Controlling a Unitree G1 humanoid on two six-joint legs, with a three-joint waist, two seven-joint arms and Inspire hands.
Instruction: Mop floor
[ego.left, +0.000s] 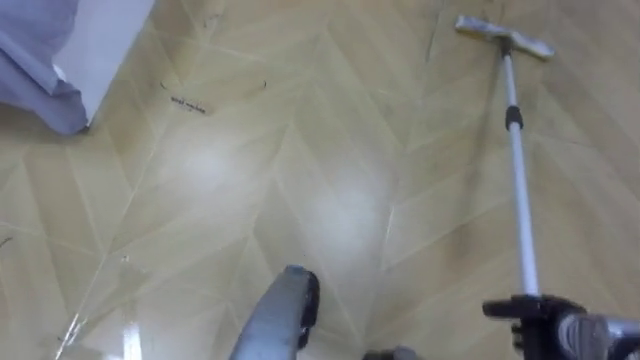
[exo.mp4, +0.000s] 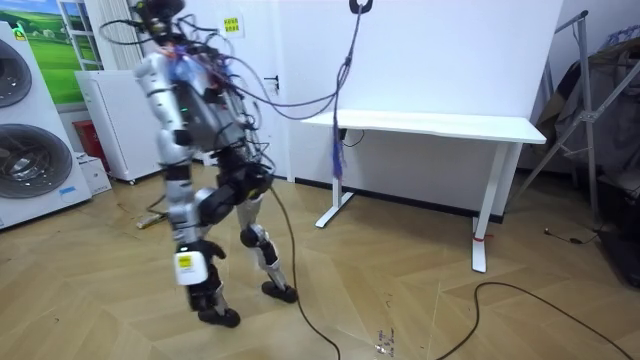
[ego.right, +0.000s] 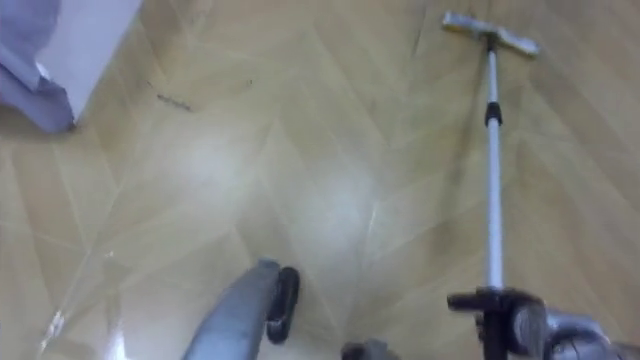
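Note:
A mop lies out ahead of me on the wooden floor. Its flat grey head (ego.left: 503, 37) rests at the far right, and its white pole (ego.left: 518, 180) runs straight back toward me. My right hand (ego.left: 545, 318) is at the lower right, dark fingers curled round the near end of the pole. My foot shows low at the bottom middle, at the end of a grey leg. In the room view I stand mid-stride on the open floor, and the left hand (exo.mp4: 190, 268) hangs by my leg.
A white cabinet (ego.left: 105, 40) with grey cloth (ego.left: 40, 75) draped over it stands at the far left. A small dark scrap (ego.left: 186, 102) lies on the floor near it. In the room view, a white desk (exo.mp4: 430, 125) stands behind me and washing machines (exo.mp4: 30, 150) at the left.

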